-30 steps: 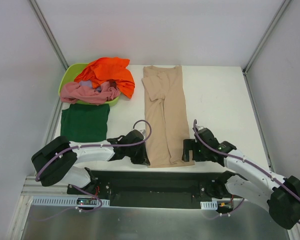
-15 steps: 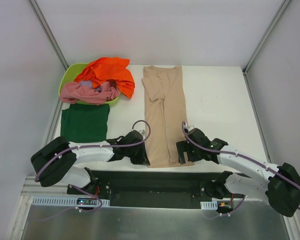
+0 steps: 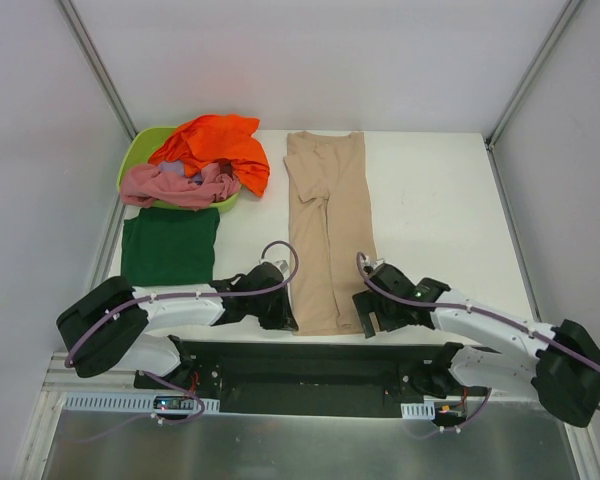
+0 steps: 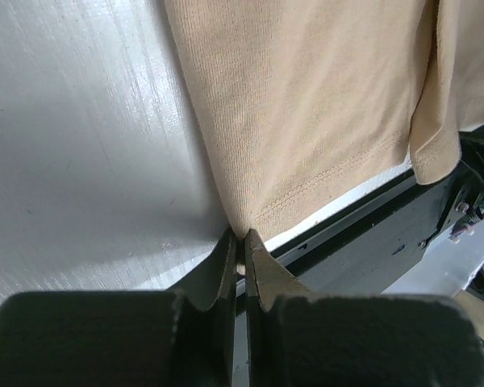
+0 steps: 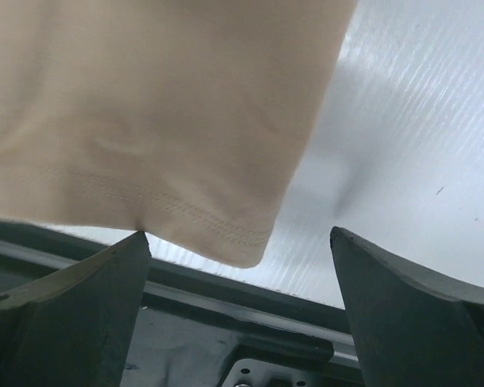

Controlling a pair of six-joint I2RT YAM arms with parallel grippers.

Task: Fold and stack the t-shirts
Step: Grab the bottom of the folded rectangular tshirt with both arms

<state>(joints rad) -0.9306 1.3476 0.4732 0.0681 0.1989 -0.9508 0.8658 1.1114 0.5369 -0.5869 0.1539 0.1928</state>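
The beige t-shirt (image 3: 326, 230) lies folded into a long strip down the middle of the table, its hem at the near edge. My left gripper (image 3: 286, 318) is shut on the hem's near left corner (image 4: 244, 228). My right gripper (image 3: 368, 318) is open, its fingers either side of the hem's near right corner (image 5: 242, 242). The dark green t-shirt (image 3: 170, 244) lies folded flat at the left. The orange t-shirt (image 3: 215, 145) and the pink t-shirt (image 3: 175, 186) are heaped in and over the lime-green tub (image 3: 140, 152).
The table's near edge and the black base rail (image 3: 310, 365) run just below both grippers. Metal frame posts stand at the back corners. White table surface (image 3: 440, 200) lies to the right of the beige shirt.
My right gripper has moved left and slightly nearer, up to the beige shirt's near right corner. My left gripper has stayed put at the left corner.
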